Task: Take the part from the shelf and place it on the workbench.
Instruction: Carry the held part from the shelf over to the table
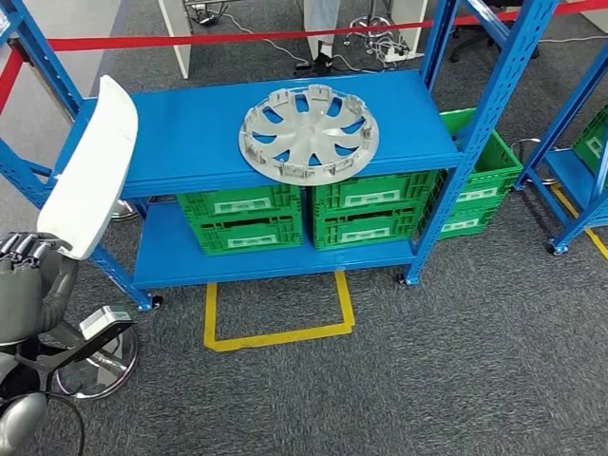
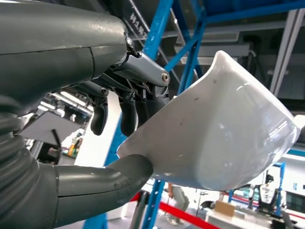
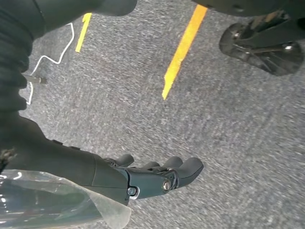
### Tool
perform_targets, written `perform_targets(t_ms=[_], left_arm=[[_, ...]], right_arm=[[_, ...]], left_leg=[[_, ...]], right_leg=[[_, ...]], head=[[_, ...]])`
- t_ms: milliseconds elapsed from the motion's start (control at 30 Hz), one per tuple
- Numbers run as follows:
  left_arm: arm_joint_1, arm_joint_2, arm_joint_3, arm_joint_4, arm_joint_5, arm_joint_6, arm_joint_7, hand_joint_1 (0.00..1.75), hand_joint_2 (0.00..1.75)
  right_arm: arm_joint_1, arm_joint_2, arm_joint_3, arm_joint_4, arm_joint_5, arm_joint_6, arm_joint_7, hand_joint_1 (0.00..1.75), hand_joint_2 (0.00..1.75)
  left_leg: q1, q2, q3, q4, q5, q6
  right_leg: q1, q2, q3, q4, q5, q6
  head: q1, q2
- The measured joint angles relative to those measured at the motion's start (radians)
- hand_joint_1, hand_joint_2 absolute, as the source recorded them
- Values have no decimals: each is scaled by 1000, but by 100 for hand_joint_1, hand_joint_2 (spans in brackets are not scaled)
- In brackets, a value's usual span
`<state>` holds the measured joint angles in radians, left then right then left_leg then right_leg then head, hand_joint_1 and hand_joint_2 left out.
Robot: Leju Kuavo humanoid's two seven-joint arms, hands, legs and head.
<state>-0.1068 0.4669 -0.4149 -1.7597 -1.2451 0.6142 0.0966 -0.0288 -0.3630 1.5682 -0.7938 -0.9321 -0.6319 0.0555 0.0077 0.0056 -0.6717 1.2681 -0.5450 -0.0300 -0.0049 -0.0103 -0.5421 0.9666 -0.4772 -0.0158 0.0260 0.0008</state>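
Spanning the head view, one blue shelf [image 1: 200, 133] carries one silver wheel cover [image 1: 308, 131] on top and green crates [image 1: 240, 217] beneath. One white curved part [image 1: 89, 171] is already off it, its long axis rising away from the left hand [image 1: 28, 261], which grips its lower end. The right hand [image 3: 154, 176] hangs slack, holding nothing, over carpet.
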Motion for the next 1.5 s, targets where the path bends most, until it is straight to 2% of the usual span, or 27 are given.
perform_targets(t_ms=[67, 133, 167, 267, 333, 400, 433, 467, 533, 600, 633, 700, 767, 800, 867, 933, 967, 1000, 1033, 1100, 1167, 1267, 1333, 1400, 1433, 1467, 1500], left_arm=[[0, 0, 2, 0, -1, -2, 2, 117, 175], [1, 2, 6, -1, -1, -2, 3, 117, 175], [2, 3, 9, -1, 0, -2, 5, 117, 175], [19, 10, 22, -2, 4, -1, 15, 117, 175], [45, 19, 40, -6, 12, 2, 21, 117, 175], [78, 28, 67, -11, 21, 7, 23, 117, 175], [96, 33, 80, -12, 24, 9, 23, 117, 175], [112, 37, 93, -14, 27, 11, 23, 117, 175], [142, 43, 118, -20, 31, 12, 22, 117, 175], [166, 49, 142, -28, 33, 14, 21, 117, 175], [175, 51, 153, -32, 34, 15, 20, 117, 175], [193, 56, 172, -40, 38, 18, 18, 117, 175], [210, 62, 187, -48, 41, 20, 17, 117, 175], [218, 65, 194, -50, 42, 20, 17, 117, 175], [226, 70, 204, -53, 42, 21, 16, 117, 175], [232, 71, 210, -55, 43, 21, 14, 117, 175], [237, 71, 213, -56, 43, 21, 13, 117, 175], [240, 71, 215, -56, 44, 21, 11, 117, 175], [242, 72, 219, -57, 45, 21, 8, 117, 175], [245, 72, 226, -60, 49, 21, 4, 117, 175], [248, 72, 233, -66, 51, 21, 2, 117, 175], [254, 72, 238, -68, 52, 21, 1, 117, 175], [256, 71, 239, -69, 54, 20, 0, 117, 175], [257, 71, 239, -69, 56, 19, -1, 117, 175], [257, 70, 239, -69, 57, 18, -1, 117, 175], [258, 70, 239, -69, 57, 17, -1, 117, 175], [258, 69, 239, -69, 58, 16, -1, 117, 175]], right_arm=[[0, 0, 0, -4, 0, -4, -1, 0, 175], [0, 0, 0, -11, 0, -5, -2, 0, 175], [0, 0, 0, -14, 2, -5, -2, 0, 175], [2, -1, 0, -19, 20, 7, 3, 0, 175], [3, -2, 0, -20, 39, 22, 11, 0, 175], [3, -2, 0, -20, 57, 37, 18, 0, 175], [3, -2, 0, -20, 65, 43, 21, 0, 175], [3, -1, 0, -20, 72, 48, 24, 0, 175], [2, 0, 0, -20, 83, 55, 29, 0, 175], [-1, 0, 0, -20, 92, 58, 31, 0, 175], [-4, 0, 0, -20, 96, 59, 32, 0, 175], [-6, 0, 0, -19, 102, 60, 33, 0, 175], [-6, 2, 0, -19, 105, 61, 33, 0, 175], [-6, 3, 0, -19, 106, 61, 33, 0, 175], [-7, 4, 0, -19, 107, 61, 33, 0, 175], [-8, 4, 0, -18, 108, 61, 33, 0, 175], [-8, 5, 0, -18, 109, 62, 32, 0, 175], [-8, 6, 0, -18, 110, 62, 32, 0, 175], [-8, 6, 0, -18, 112, 63, 31, 0, 175], [-8, 7, 0, -18, 116, 64, 31, 0, 175], [-8, 7, 0, -17, 118, 65, 31, 0, 175], [-7, 7, -1, -17, 119, 65, 32, 0, 175], [-5, 7, 0, -17, 119, 65, 35, 0, 175], [-5, 7, 0, -17, 119, 65, 39, 0, 175], [-6, 7, 0, -17, 119, 65, 39, 0, 175], [-7, 7, 0, -17, 119, 65, 40, 0, 175], [-8, 7, 0, -16, 119, 66, 40, 0, 175]], left_leg=[[1, -1, 93, -113, 43, 6], [-2, -3, 179, -247, 39, 17], [-5, -4, 198, -283, 30, 22], [-7, 0, 191, -308, 41, 41], [-5, 6, 174, -312, 59, 57], [-8, 9, 150, -307, 75, 65], [-10, 10, 137, -304, 82, 67], [-11, 10, 125, -301, 89, 67], [-13, 9, 101, -293, 102, 65], [-15, 7, 80, -281, 112, 59], [-16, 6, 71, -277, 119, 54], [-17, 6, 61, -274, 135, 44], [-14, 3, 53, -272, 136, 32], [-13, 1, 45, -255, 112, 26], [-8, -2, 18, -166, 22, 14], [-3, -2, -4, -38, -57, 5], [0, -2, -2, 2, -64, 2], [2, -2, 15, 8, -50, -1], [4, -2, 46, -20, -21, -2], [7, -3, 146, -152, 16, -2], [5, -5, 221, -270, 7, 7], [0, -3, 217, -298, 13, 29], [1, 2, 194, -300, 37, 47], [-1, 4, 163, -299, 62, 58], [-4, 4, 146, -298, 76, 60], [-7, 4, 127, -296, 90, 61], [-10, 4, 108, -294, 103, 61]], right_leg=[[0, 0, -29, 11, 14, 6], [2, 1, -48, 20, 27, 16], [2, 2, -55, 22, 35, 23], [0, 3, -74, 26, 45, 44], [-2, 6, -104, 90, -21, 54], [-4, 7, -144, 225, -114, 59], [-4, 7, -154, 283, -137, 61], [-5, 7, -151, 311, -138, 62], [-5, 7, -89, 255, -92, 60], [-3, 9, 12, 112, -60, 52], [-2, 10, 48, 55, -59, 48], [2, 11, 73, 9, -64, 42], [-1, 9, 60, 3, -49, 28], [-3, 7, 52, 1, -38, 18], [-5, 3, 33, -1, -17, 6], [-5, 0, 5, 2, 3, 4], [-5, 0, -10, 6, 12, 5], [-5, -1, -26, 10, 21, 6], [-6, -1, -41, 16, 28, 9], [-5, 0, -67, 29, 42, 18], [-3, 1, -82, 37, 58, 30], [-5, 3, -95, 35, 77, 46], [-7, 6, -117, 78, 19, 54], [-7, 7, -148, 193, -89, 57], [-7, 7, -159, 259, -125, 57], [-6, 7, -160, 308, -135, 57], [-6, 7, -146, 328, -120, 54]], head=[[0, 0], [1, 0], [1, 0], [1, 0], [4, 0], [7, 0], [7, 0], [6, 0], [6, 0], [6, 0], [6, 0], [5, 0], [5, 0], [4, 0], [2, 0], [1, 0], [1, 0], [1, 0], [1, 0], [0, 0], [1, 0], [2, 0], [4, 0], [6, 0], [6, 0], [6, 0], [6, 0]])
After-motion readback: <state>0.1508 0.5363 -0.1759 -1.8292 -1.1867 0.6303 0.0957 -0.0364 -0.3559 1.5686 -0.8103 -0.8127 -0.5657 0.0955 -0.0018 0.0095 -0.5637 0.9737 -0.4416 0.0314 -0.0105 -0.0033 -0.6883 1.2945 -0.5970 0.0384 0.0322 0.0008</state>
